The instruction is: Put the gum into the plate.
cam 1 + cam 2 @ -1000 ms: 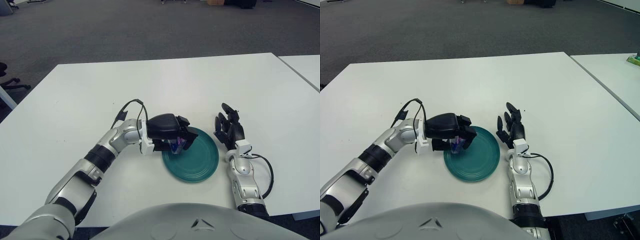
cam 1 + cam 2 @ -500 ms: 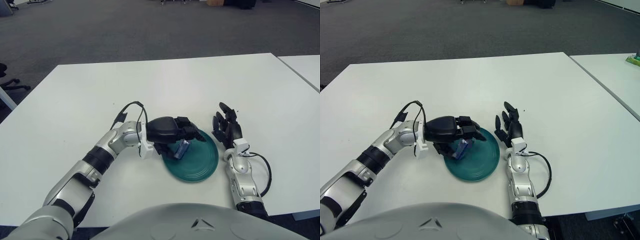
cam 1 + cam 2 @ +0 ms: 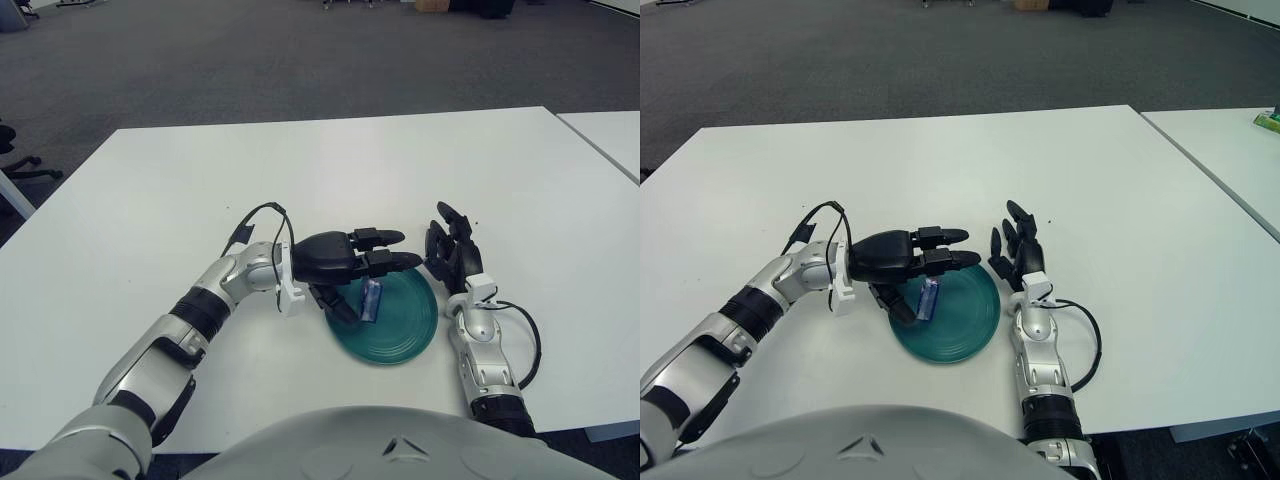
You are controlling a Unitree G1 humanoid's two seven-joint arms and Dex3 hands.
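Slim blue gum (image 3: 371,299) on round, perhaps glossy teal plate (image 3: 405,335)

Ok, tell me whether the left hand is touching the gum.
Apart. In the left eye view the left hand has its fingers spread, and the gum stands tipped up on the plate.

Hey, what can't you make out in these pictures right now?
- Plate: far-left rim hidden under the left hand in both views.
- Gum: label too small to read.
- Right hand: seen from the back, palm side hidden.
- Green thing on the neighbouring table: cut off by the right eye view's edge.
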